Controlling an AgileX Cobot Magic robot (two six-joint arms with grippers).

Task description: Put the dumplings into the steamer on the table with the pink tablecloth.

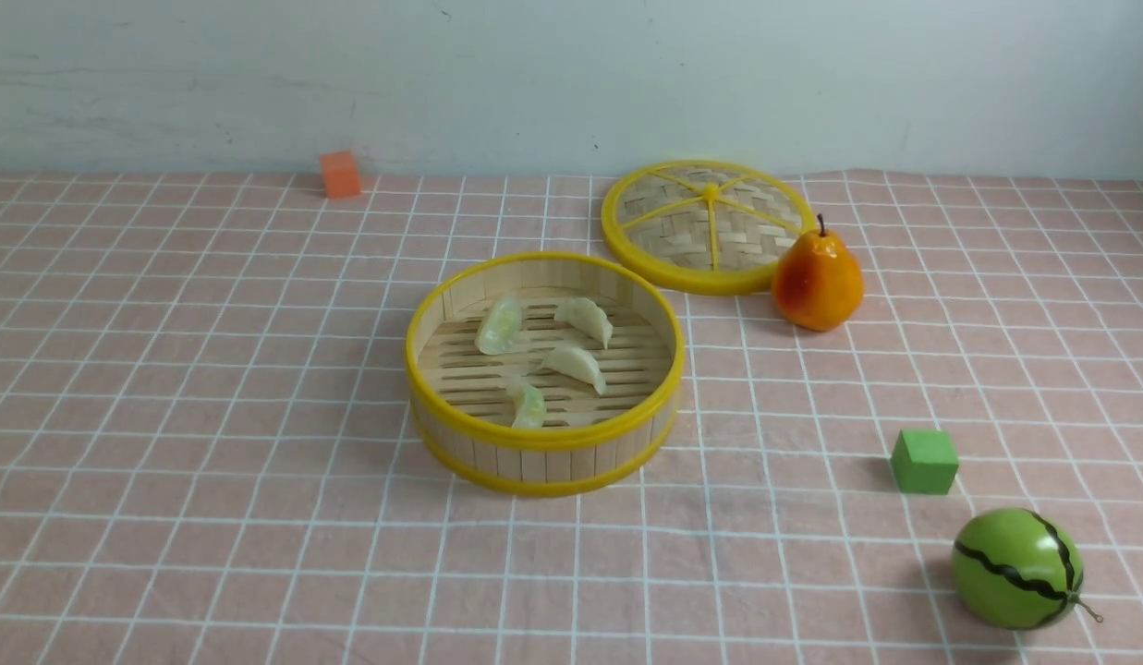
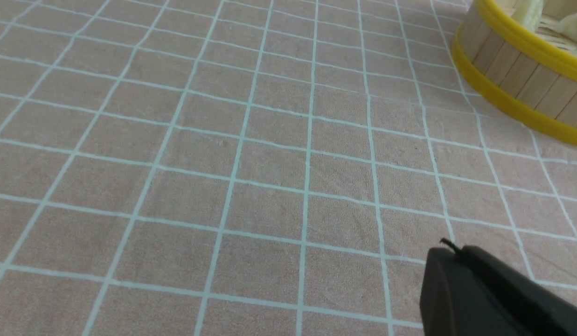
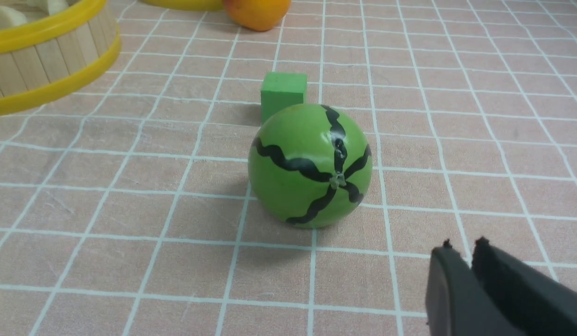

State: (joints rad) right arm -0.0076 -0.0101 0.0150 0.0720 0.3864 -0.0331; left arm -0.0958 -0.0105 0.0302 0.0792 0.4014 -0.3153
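Dumplings, all four of them, lie inside the steamer (image 1: 543, 369) on its slatted floor: a pale green one (image 1: 500, 325) toward the far left, a cream one (image 1: 586, 320) beside it, another cream one (image 1: 577, 366) near the middle, and a second green one (image 1: 528, 405) close to the near wall. None touches another as far as I can see. They look light, smooth and a little rubbery, crescent-shaped with a pleated ridge; I would judge the ridge or the thick middle the best place to pinch, since the curved belly seems likely to slip. By the look of it the job is finished.

The steamer is a shallow round basket of upright wooden strips with glossy yellow rims, sitting on the pink checked tablecloth (image 1: 211, 388) that covers the desk. Its flat woven lid (image 1: 708, 225) lies farther back, with a shiny orange pear (image 1: 819, 280) touching or just in front of its edge. A green cube (image 1: 924, 461) and a striped toy watermelon (image 1: 1016, 568) sit off to the right, an orange cube (image 1: 340, 174) by the far wall.

The left hand (image 2: 449, 249) is pressed together over bare cloth, holding nothing. The right hand (image 3: 462, 245), near the watermelon, shows only a narrow slit between its fingers and is empty.
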